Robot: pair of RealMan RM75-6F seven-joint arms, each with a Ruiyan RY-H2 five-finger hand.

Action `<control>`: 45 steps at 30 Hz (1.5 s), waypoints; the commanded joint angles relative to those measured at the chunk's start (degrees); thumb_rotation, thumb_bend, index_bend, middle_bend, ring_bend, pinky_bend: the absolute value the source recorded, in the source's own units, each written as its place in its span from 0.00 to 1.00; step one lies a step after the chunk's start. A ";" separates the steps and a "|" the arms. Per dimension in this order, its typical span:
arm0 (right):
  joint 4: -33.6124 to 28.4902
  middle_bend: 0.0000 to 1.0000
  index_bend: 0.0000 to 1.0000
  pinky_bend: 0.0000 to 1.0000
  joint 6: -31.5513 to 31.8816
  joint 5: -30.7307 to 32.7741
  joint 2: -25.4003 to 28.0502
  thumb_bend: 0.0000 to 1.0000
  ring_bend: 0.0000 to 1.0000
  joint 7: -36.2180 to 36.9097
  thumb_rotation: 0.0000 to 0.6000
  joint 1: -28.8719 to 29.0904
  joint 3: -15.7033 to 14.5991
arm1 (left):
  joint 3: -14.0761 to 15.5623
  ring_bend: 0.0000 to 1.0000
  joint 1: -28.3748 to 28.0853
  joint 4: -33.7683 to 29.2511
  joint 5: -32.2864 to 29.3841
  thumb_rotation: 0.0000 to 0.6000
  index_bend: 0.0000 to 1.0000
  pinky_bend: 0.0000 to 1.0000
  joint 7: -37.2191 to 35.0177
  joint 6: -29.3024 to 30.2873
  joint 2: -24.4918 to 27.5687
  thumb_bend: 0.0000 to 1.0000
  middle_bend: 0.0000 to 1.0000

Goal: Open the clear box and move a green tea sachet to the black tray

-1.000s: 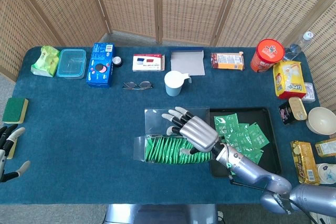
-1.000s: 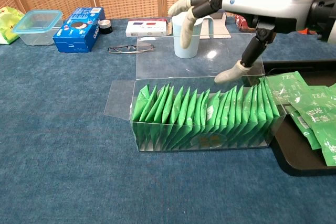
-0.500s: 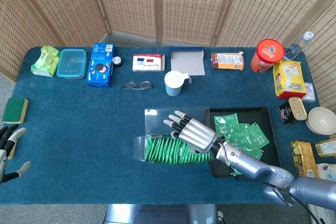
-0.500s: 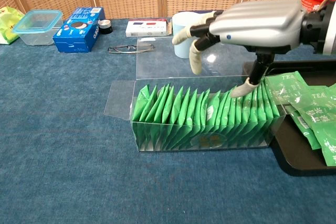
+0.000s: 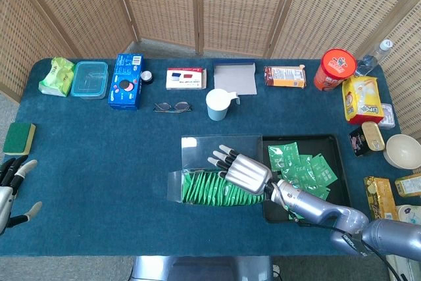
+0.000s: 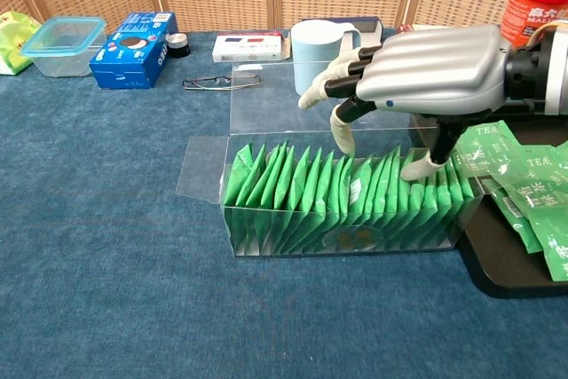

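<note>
The blue table point(image 5: 99, 156) fills both views. At lower centre of the head view sits the clear box point(image 6: 342, 206), its lid folded open behind it and a row of green tea sachets point(image 6: 302, 193) standing inside. The black tray point(image 5: 337, 162), right of the box and touching it, already holds loose sachets. My right hand point(image 6: 426, 64) hangs over the box's right half, fingers point(image 6: 342, 130) spread and reaching down, thumb tip touching the sachet tops; it holds nothing. My left hand point(image 5: 10, 192) hovers at the head view's lower left edge, fingers apart and empty.
</note>
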 commanded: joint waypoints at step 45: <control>0.05 0.10 0.57 0.02 -4.44 7.18 -6.47 0.00 0.03 -9.78 1.00 3.18 3.13 | 0.24 0.00 0.52 2.56 0.25 1.00 0.11 0.22 -2.58 0.63 -0.51 0.22 0.06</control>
